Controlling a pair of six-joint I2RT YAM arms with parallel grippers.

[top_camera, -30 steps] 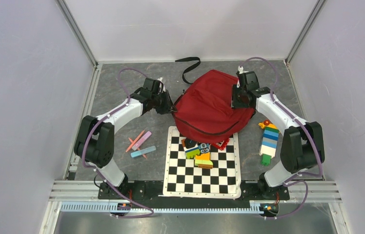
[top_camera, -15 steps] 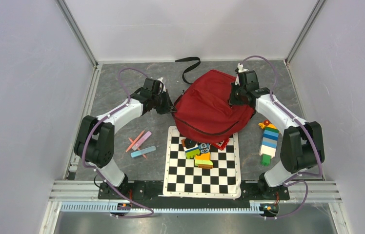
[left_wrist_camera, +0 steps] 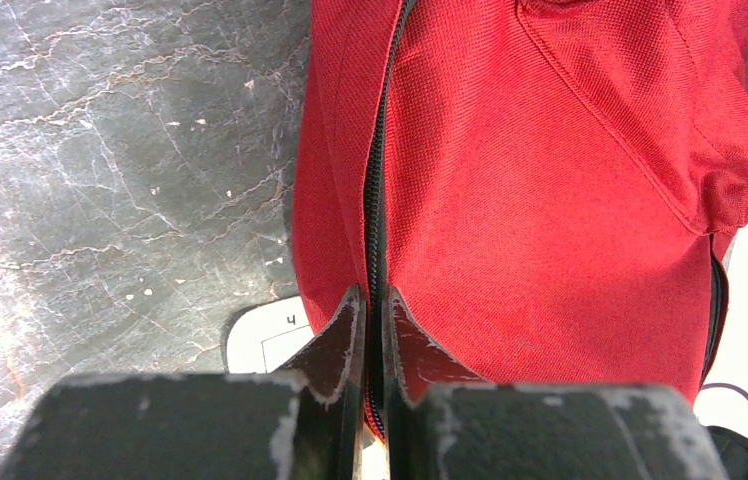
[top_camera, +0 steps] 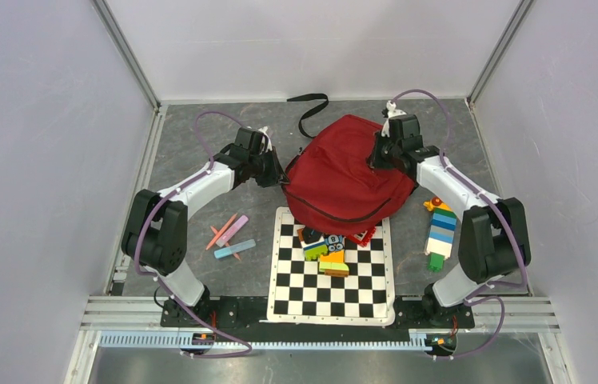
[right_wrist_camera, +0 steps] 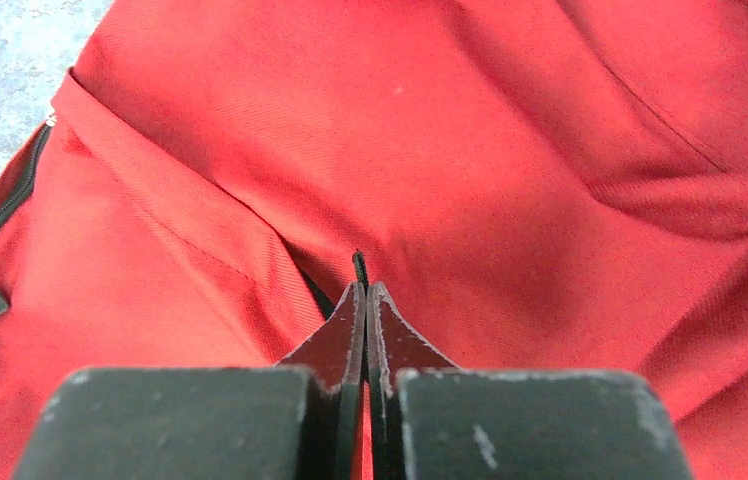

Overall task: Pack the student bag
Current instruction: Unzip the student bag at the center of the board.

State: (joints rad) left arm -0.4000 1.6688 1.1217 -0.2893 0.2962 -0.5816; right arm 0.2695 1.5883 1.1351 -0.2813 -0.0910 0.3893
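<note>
The student bag, a dark red backpack, lies in the middle of the table, its near edge over the checkered mat. My left gripper is shut on the bag's left edge, and in the left wrist view its fingers pinch the black zipper line. My right gripper is at the bag's upper right side. In the right wrist view it is shut on a small black zipper pull among red fabric folds. The bag's inside is hidden.
A black strap trails behind the bag. A checkered mat holds several toy blocks. Coloured pens lie to the left. A stack of coloured bricks lies to the right.
My right gripper has moved toward the back and a little left along the bag's top, drawing the zipper pull with it. The left arm has stayed still.
</note>
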